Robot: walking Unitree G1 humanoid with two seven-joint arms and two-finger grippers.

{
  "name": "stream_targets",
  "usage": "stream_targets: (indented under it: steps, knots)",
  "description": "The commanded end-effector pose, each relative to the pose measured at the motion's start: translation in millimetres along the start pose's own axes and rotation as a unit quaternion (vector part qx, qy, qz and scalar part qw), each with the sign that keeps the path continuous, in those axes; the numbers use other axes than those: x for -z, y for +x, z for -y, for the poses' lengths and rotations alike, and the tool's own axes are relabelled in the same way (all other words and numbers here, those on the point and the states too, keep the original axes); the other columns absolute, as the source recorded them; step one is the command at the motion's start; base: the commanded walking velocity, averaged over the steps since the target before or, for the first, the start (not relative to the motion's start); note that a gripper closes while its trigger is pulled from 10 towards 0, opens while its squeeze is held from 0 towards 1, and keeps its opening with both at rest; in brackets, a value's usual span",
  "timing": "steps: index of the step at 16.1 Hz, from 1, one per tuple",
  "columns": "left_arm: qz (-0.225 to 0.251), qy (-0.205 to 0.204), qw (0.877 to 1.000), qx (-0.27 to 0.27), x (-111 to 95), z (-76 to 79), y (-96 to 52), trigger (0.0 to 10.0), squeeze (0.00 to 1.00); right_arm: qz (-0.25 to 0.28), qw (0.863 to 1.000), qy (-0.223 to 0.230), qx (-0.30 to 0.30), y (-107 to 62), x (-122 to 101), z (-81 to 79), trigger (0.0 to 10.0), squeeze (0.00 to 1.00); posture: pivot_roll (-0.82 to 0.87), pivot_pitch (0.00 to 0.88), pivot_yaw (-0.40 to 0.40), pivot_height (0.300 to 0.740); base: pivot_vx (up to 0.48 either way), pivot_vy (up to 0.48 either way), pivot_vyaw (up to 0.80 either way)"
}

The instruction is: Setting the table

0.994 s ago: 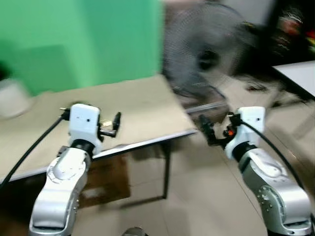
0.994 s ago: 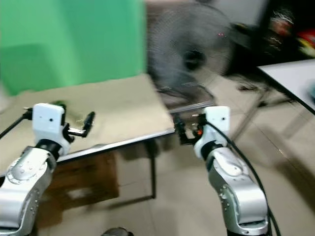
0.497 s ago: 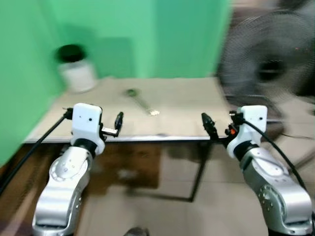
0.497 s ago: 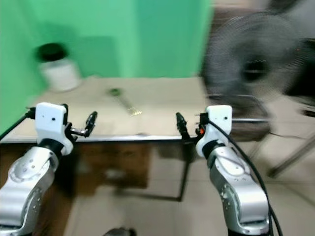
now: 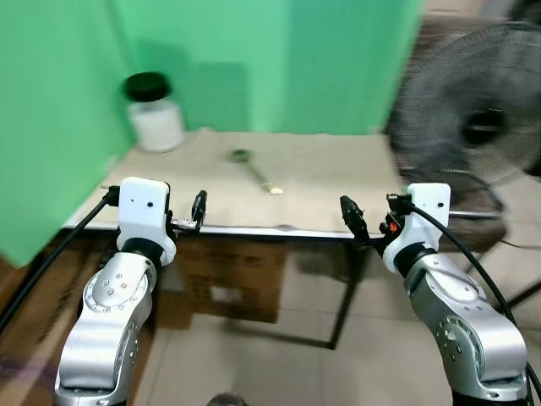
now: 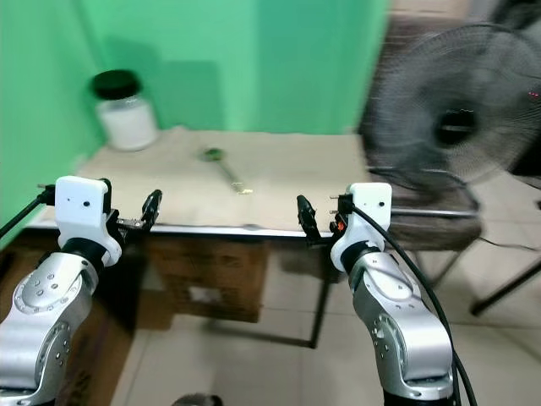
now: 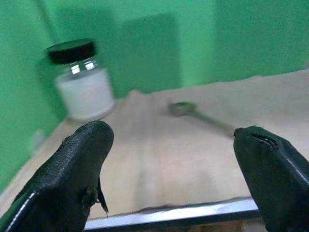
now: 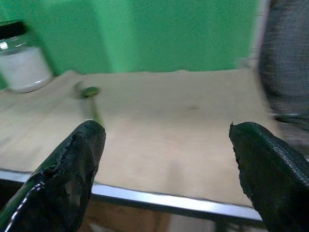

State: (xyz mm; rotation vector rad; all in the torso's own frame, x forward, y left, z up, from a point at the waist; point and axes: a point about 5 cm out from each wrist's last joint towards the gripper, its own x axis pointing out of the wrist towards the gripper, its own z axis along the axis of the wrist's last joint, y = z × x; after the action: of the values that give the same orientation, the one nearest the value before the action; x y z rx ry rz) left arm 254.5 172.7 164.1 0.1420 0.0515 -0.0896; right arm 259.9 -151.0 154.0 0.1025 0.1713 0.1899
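Note:
A table [image 5: 338, 182] with a beige cloth stands before me against a green wall. On it lies a spoon [image 5: 254, 171] with a greenish bowl, near the middle, also seen as the spoon [image 7: 198, 115] and the spoon [image 8: 91, 101]. A white jar [image 5: 154, 117] with a black lid stands at the table's back left corner. My left gripper [image 5: 198, 213] is open, held at the table's front edge on the left. My right gripper [image 5: 351, 222] is open too, at the front edge on the right. Both are empty.
A large black floor fan [image 5: 478, 127] stands right of the table. A cardboard box [image 5: 232, 279] sits under the table on the tiled floor. Green wall [image 5: 51, 101] closes the left side and back.
The camera has swung left: a second ago the fan filled the middle, now the table is centred with jar and spoon in view. Both grippers hold the same pose.

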Motion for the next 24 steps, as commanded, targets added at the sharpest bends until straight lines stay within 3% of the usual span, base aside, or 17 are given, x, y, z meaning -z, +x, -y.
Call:
stream_targets:
  steps: [1, 5, 24]
  knots:
    - [0.001, 0.001, 1.0, 0.001, -2.2, 1.8, 1.4, 10.0, 0.0, -0.001, 1.0, 0.001, 0.004, 1.1, -2.9, 4.0, 10.0, 0.0, 0.15, 0.0, 0.003, 0.74, 0.0, -0.326, 0.0]
    - [0.0, -0.001, 1.0, -0.001, -2.1, 1.5, 1.3, 10.0, 0.0, -0.001, 1.0, -0.003, 0.003, 1.4, -3.4, 4.0, 10.0, 0.0, 0.15, 0.0, 0.0, 0.74, 0.0, -0.317, 0.0]
    - [-0.003, -0.009, 1.0, 0.018, -0.7, 5.8, 1.7, 10.0, 0.0, -0.004, 1.0, -0.007, 0.0, 1.6, -2.0, 4.7, 10.0, 0.0, 0.15, 0.0, 0.003, 0.74, 0.0, 0.0, 0.0]
